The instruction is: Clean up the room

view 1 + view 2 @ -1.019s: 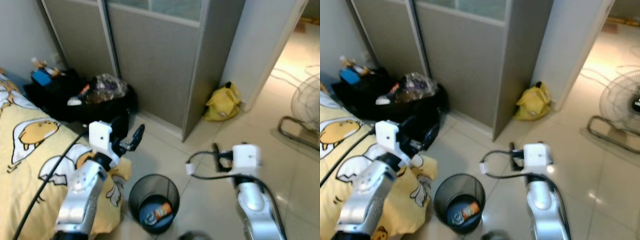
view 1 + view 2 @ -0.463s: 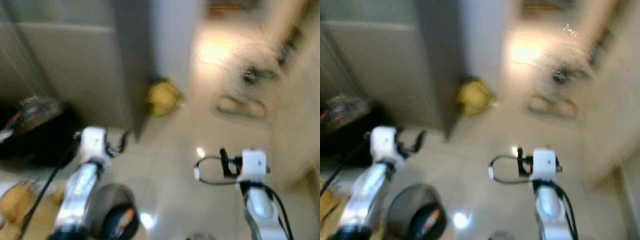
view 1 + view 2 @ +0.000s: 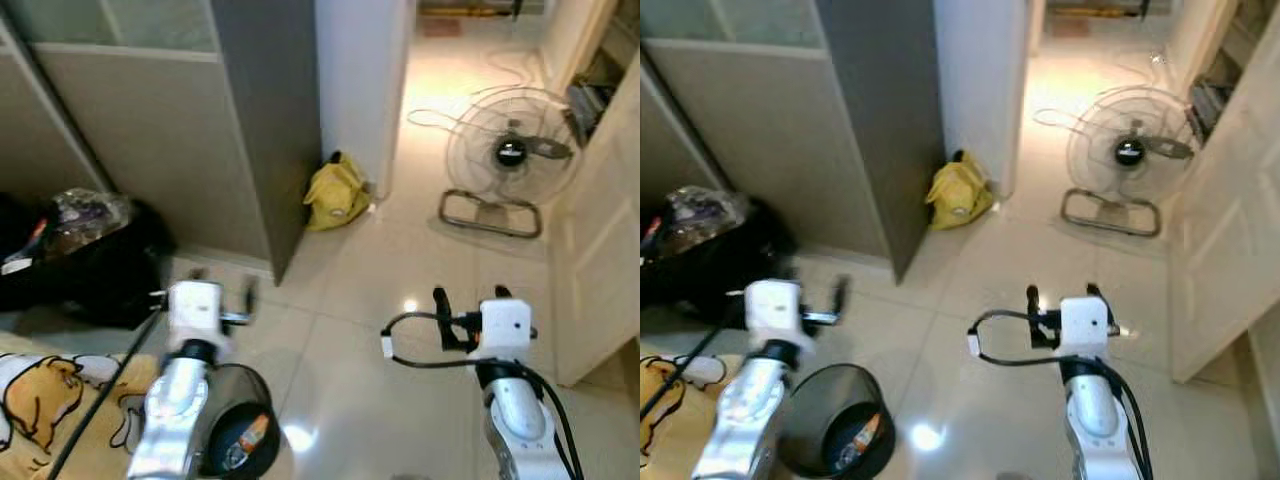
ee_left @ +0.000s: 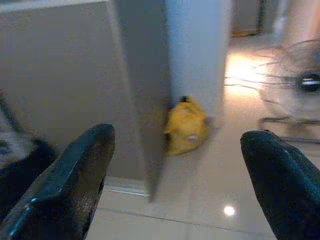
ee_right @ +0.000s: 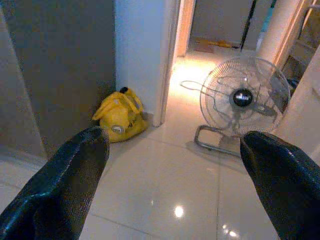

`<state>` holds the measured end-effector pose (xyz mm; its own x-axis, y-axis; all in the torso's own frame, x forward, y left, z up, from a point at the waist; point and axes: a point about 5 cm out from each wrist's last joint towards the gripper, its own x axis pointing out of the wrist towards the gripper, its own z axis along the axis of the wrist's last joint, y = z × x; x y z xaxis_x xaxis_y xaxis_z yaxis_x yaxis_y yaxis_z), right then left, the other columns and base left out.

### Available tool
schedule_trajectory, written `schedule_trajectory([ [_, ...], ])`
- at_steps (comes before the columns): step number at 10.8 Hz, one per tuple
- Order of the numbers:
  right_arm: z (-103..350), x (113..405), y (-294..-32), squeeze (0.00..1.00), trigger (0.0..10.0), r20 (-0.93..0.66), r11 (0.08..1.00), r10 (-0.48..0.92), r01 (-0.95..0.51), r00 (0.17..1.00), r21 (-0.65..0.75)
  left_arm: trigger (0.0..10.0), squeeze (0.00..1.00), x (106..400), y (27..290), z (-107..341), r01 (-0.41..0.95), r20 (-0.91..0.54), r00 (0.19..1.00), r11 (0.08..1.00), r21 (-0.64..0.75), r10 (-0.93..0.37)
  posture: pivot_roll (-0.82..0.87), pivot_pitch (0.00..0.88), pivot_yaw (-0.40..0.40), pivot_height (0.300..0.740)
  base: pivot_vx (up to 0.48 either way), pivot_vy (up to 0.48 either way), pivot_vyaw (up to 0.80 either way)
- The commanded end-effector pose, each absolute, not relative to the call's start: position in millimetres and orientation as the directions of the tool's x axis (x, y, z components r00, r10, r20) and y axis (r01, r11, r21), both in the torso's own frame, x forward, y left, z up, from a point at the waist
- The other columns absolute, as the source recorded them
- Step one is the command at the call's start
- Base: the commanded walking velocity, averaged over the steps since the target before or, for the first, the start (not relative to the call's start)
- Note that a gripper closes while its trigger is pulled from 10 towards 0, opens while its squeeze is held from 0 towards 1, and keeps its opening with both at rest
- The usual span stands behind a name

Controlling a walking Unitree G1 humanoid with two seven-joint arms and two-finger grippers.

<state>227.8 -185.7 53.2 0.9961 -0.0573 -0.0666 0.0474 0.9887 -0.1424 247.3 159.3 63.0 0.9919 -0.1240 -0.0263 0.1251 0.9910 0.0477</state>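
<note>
Both arms raised ahead of me, nothing carried. My left gripper (image 4: 172, 185) has its fingers wide apart and empty; my right gripper (image 5: 175, 187) likewise spread, nothing between the pads. Held out like this, I judge, to be ready for the next pickup.

Candidate for tidying: a yellow bag (image 3: 336, 194) slumped on the tile floor (image 3: 370, 300), touching the corner where the grey wardrobe (image 3: 250, 130) meets the white wall, near the doorway. Both wrist views look toward it, so I take it as the likely target.

The black wire wastebasket (image 3: 240, 440) sits just beside my left forearm, with an orange wrapper inside. A standing fan (image 3: 510, 155) rests beyond the doorway, well apart. Dark bags (image 3: 80, 260) are heaped against the wardrobe on my left.
</note>
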Motion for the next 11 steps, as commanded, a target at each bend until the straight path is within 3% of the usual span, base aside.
schedule_trajectory([
  [1, 51, 227, -188, 0.41, 10.0, -0.073, 0.988, -0.065, 0.054, 0.995, -0.147, 10.0, 0.0, 250, 153, 75, 0.177, 0.024, 0.984, 0.983, 0.053, -0.178, -0.25, 0.0, 0.089, 0.735, 0.0, 0.0, 0.0],
  [3, 50, 230, -187, 0.4, 10.0, -0.077, 0.986, -0.062, 0.05, 0.995, -0.158, 10.0, 0.0, 254, 148, 79, 0.239, 0.023, 0.97, 0.97, 0.046, -0.24, -0.25, 0.0, 0.099, 0.735, 0.0, 0.0, 0.0],
  [7, 44, 228, -188, 0.41, 10.0, -0.107, 0.986, -0.057, 0.039, 0.993, -0.162, 10.0, 0.0, 261, 149, 72, 0.255, -0.032, 0.967, 0.967, 0.001, -0.255, -0.26, 0.0, 0.097, 0.735, 0.0, 0.0, -0.73],
  [9, 41, 226, -189, 0.4, 10.0, -0.126, 0.984, -0.053, 0.031, 0.991, -0.175, 10.0, 0.0, 263, 145, 68, 0.254, -0.057, 0.966, 0.967, 0.017, -0.252, -0.26, 0.0, 0.091, 0.735, 0.0, 0.0, -0.29],
  [11, 42, 224, -190, 0.4, 10.0, -0.126, 0.985, -0.049, 0.028, 0.991, -0.168, 10.0, 0.0, 262, 165, 48, 0.038, -0.18, 0.981, 0.979, -0.201, -0.075, -0.27, 0.0, 0.083, 0.735, 0.0, 0.0, 0.0],
])
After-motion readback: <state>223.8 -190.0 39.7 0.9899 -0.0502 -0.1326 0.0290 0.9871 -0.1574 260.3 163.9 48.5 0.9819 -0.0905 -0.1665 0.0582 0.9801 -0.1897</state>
